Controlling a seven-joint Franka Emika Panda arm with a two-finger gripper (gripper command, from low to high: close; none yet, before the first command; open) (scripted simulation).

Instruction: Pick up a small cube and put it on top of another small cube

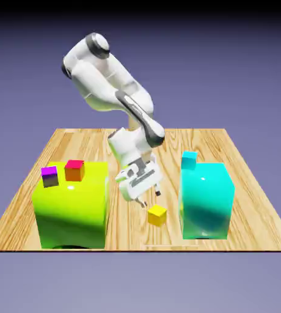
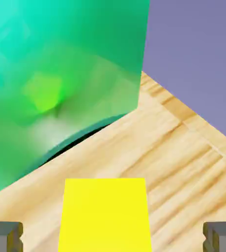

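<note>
Showing yellow cube (image 2: 105,216) ahead of hand (image 2: 113,238), between spread fingertips (image 2: 8,236), ungrasped.

We see the yellow cube (image 2: 105,216) cut off by the hand view's bottom edge, and the big cyan block (image 2: 61,74) cropped at top and left.

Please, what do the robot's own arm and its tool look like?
The arm is white with rounded segments and dark grey bands at the joints. The tool has a white body and two small grey tips. No cable or marking is discernible.
</note>
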